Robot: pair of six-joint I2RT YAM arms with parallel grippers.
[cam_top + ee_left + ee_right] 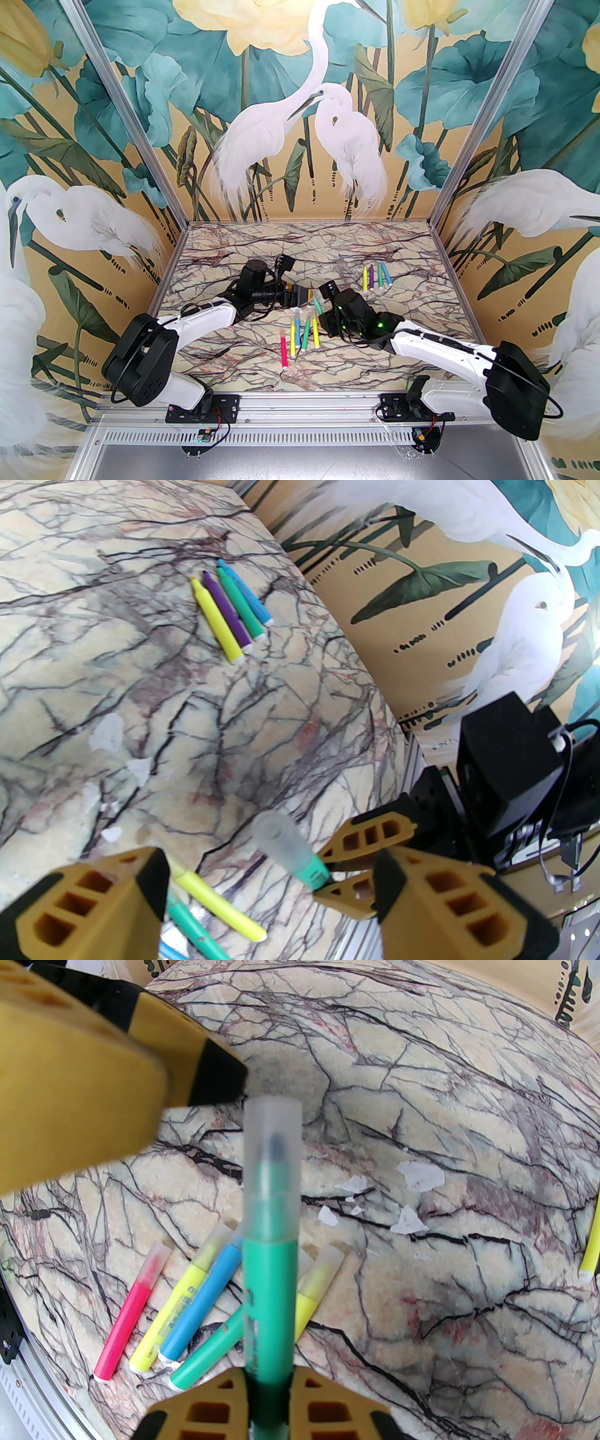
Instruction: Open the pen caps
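My right gripper (269, 1398) is shut on the barrel of a green pen (269, 1297) and holds it above the table. The pen's clear pen cap (273, 1147) sits on its tip, pointing away from the camera. In the left wrist view the same cap (281, 838) lies between the two fingers of my left gripper (272, 871), which stands open on either side of it. One left finger (117, 1077) hangs just beside the cap. In the top view both grippers meet mid-table, left gripper (304, 297) facing right gripper (324, 313).
Several capped pens (211, 1307), pink, yellow, blue and green, lie side by side under the held pen, also visible as the capped pens (300, 337) near mid-table. Several uncapped pens (375, 276) lie in a row at the back right. Patterned walls close the table on three sides.
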